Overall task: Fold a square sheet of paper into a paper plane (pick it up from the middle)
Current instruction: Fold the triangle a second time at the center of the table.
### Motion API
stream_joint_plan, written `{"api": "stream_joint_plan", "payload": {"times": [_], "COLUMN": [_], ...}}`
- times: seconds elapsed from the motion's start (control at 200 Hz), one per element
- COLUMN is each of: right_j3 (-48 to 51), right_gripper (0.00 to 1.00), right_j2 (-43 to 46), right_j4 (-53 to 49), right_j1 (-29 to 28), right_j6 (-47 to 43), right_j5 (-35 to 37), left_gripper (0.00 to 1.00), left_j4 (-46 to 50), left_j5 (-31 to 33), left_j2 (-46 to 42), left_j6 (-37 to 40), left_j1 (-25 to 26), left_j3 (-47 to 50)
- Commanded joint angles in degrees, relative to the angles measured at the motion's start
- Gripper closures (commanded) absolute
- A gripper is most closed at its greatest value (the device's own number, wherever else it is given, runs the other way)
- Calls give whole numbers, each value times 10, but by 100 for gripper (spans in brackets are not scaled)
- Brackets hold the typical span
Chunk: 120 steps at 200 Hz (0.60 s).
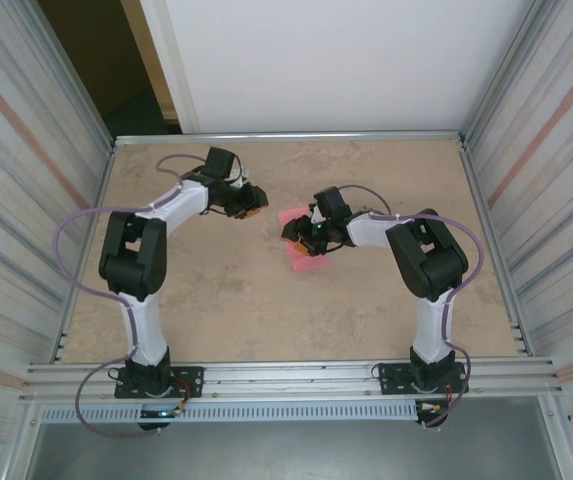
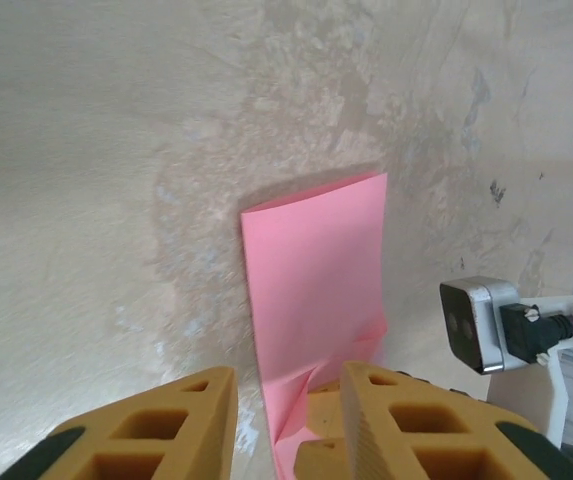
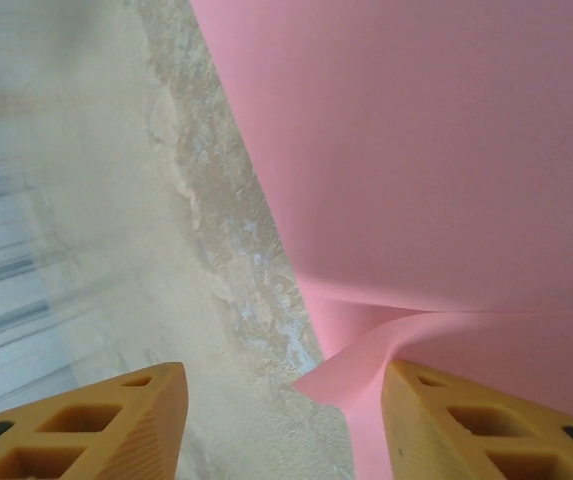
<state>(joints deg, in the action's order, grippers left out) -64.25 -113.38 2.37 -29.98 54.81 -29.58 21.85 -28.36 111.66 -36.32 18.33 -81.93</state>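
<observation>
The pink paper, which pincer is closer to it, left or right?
Right. The right pincer is directly over the pink paper, open, a curled edge between its fingers. The left pincer, also open, hovers to the left of the sheet, clear of it.

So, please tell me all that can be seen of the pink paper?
The paper is thin, plain pink and bears no marks. It looks folded into a long strip, with a crease and a small flap near one end. It lies on the table near the middle, partly under the right gripper. One edge curls up off the table. Whether a finger touches it, I cannot tell.
</observation>
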Motion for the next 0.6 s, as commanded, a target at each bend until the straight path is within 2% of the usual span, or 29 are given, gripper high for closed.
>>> {"api": "stream_joint_plan", "payload": {"times": [0.0, 0.12, 0.311, 0.596], "right_j3": [18, 24, 42, 58], "right_gripper": [43, 43, 50, 57], "right_j2": [-2, 3, 3, -1], "right_j4": [-30, -26, -10, 2], "right_j1": [5, 6, 9, 11], "right_j6": [-20, -32, -41, -54], "right_j5": [30, 29, 22, 19], "left_gripper": [63, 60, 59, 59], "left_j4": [-13, -47, -97, -109], "left_j5": [7, -15, -41, -50], "left_j2": [-30, -49, -75, -79], "left_j6": [-16, -36, -69, -78], "left_j1": [-1, 0, 1, 17], "left_j3": [44, 86, 147, 170]}}
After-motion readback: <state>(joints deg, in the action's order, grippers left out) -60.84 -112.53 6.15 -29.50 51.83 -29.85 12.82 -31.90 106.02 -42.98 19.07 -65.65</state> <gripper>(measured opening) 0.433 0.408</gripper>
